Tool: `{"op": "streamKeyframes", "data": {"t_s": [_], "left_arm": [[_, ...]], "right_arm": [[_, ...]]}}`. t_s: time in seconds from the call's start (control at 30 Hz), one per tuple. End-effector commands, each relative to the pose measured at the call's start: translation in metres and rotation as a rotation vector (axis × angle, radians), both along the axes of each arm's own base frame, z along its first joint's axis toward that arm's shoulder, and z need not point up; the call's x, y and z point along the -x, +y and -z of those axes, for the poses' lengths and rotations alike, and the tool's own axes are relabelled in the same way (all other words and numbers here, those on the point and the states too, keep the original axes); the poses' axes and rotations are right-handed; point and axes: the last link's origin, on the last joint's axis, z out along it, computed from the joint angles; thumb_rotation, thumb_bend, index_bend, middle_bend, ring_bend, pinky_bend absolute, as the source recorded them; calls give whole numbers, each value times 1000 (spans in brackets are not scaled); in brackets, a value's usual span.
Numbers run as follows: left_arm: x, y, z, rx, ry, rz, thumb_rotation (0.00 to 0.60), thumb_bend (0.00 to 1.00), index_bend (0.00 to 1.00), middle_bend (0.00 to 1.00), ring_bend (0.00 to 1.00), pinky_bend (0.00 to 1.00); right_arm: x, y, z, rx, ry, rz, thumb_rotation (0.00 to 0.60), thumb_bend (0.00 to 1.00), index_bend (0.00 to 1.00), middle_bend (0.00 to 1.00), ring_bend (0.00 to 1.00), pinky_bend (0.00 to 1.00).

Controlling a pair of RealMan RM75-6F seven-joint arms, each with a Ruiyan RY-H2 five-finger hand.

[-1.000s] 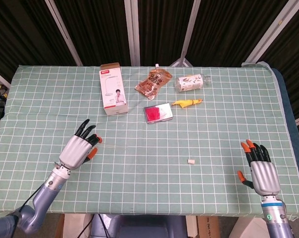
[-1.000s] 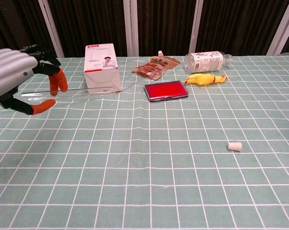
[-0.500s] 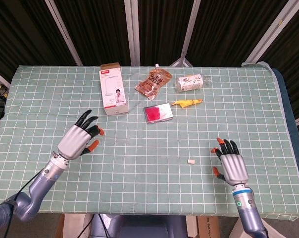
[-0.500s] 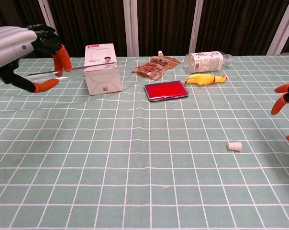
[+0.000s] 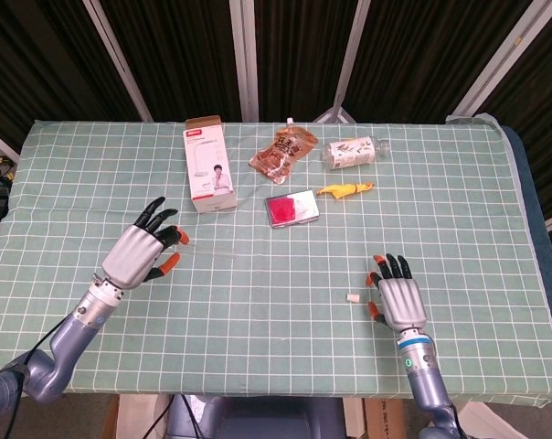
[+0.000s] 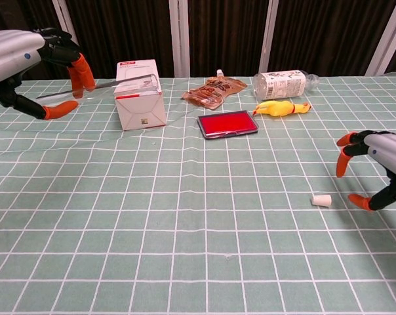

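Two hands are up, nothing big gripped. Right hand [image 5: 399, 297] hovers low over the table [image 5: 258, 320] near its 5 o'clock edge, fingers spread, holding nothing. The small white plug [image 5: 353, 296] lies flat on the cloth at the hand's 9 o'clock, just beside the thumb tip but apart from it. The chest view agrees: there's a gap between the plug [image 6: 322, 200] and the hand [image 6: 381, 164].

Left hand [image 5: 143, 251] is at the table's 8 o'clock, raised. It looks to pinch a thin clear stick [image 6: 113, 82] between thumb and a finger, other fingers fanned. The stick's far end stops short of the white carton [image 5: 210, 174], which is at the hand's 1 o'clock.

Step, my read: right hand is on approach to the plug, no contact yet. A pick would need a short slide toward 9 o'clock and a fine thumb-and-finger pinch. The plug is small and round and could roll.

Containers sit around the table's 12 o'clock:
- White carton: top flap open, inside not visible.
- Clear bottle [image 5: 356, 152]: on its side, labelled, fill can't tell.
- Snack pouch [image 5: 282, 153]: sealed, brown contents showing through.
- Flat red case [image 5: 291, 208]: lid shut.

A yellow rubber chicken [image 5: 346, 189] lies at the case's 2 o'clock.
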Motion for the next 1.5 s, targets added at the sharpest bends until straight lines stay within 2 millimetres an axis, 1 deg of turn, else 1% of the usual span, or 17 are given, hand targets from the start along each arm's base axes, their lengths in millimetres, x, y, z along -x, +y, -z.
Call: {"op": "streamKeyframes", "data": {"t_s": [0.03, 0.2, 0.53, 0.8, 1.23, 1.5], "left_arm": [[-1, 1, -1, -1, -3, 3, 600, 634, 515, 560, 172, 38], [1, 2, -2, -3, 0, -3, 600, 633, 515, 560, 173, 38], [1, 4, 0, -2, -2, -2, 600, 634, 515, 560, 172, 38], [4, 5, 1, -2, 0, -9, 600, 634, 515, 560, 172, 38], [7, 5, 0, -2, 2, -10, 600, 634, 515, 560, 172, 39], [9, 5, 0, -1, 0, -13, 600, 634, 515, 560, 172, 38]], "right_arm": [[-1, 1, 7, -14, 1, 4, 600, 373, 435, 144, 0, 0], [-4, 2, 15, -23, 5, 1, 600, 372, 457, 157, 0, 0], [-2, 0, 24, -20, 14, 18, 600, 372, 457, 161, 0, 0], [-1, -1, 27, -17, 12, 25, 600, 372, 476, 173, 0, 0], [-6, -5, 33, -8, 10, 25, 600, 372, 488, 178, 0, 0], [-5, -6, 34, -3, 14, 32, 600, 372, 544, 192, 0, 0]]}}
